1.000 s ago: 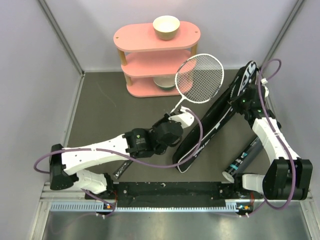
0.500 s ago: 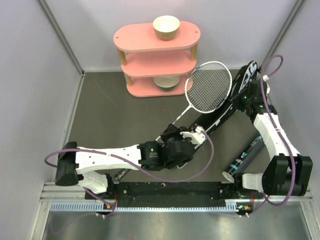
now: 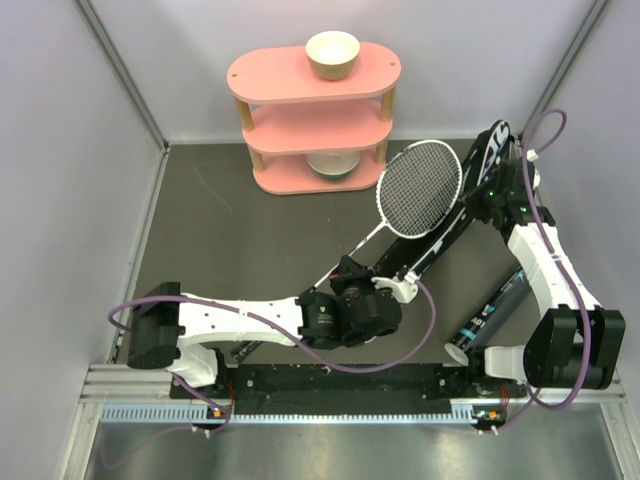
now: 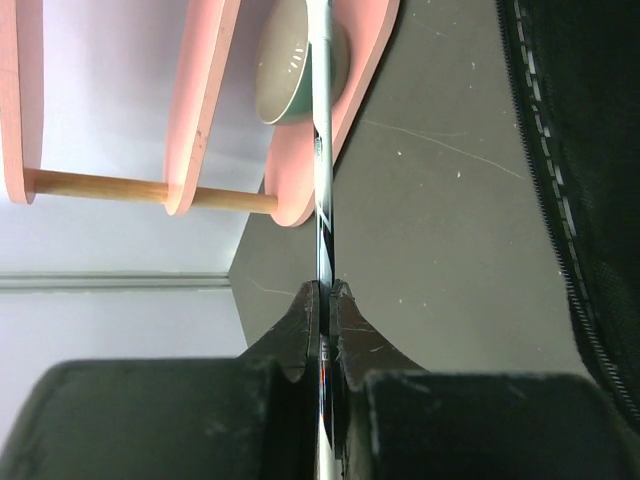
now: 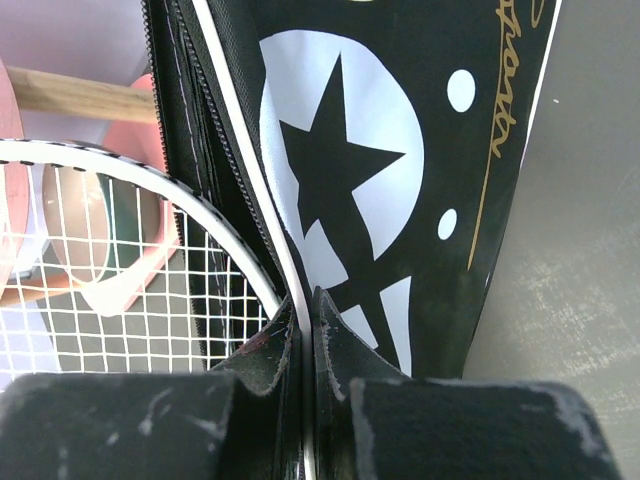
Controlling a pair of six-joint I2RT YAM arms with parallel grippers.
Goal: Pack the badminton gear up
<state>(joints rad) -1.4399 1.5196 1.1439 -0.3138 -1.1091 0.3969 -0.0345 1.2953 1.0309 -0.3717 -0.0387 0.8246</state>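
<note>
Seen from above, the left tool (image 3: 352, 268) had drawn back toward the arm bases over the past second. This swung the racket (image 3: 420, 187) away from the front of the pink shelf (image 3: 300, 75) and across to the long black bag (image 3: 497, 140) on the right of the counter. The racket head now lay over the bag's upper end, so it seemed lined up for sliding in, a step not yet done. The left wrist view showed what the overhead could not: the left tool (image 4: 322, 300) clenched on the thin shaft (image 4: 322, 150). The right wrist view showed the right tool (image 5: 303, 305) pinched shut on the bag's zipped edge (image 5: 340, 150), holding it up. The white rim (image 5: 150, 180) was just beside that opening, but whether it had entered was hard to tell. The black tube (image 3: 490, 315) lay untouched by the right arm's base.
</note>
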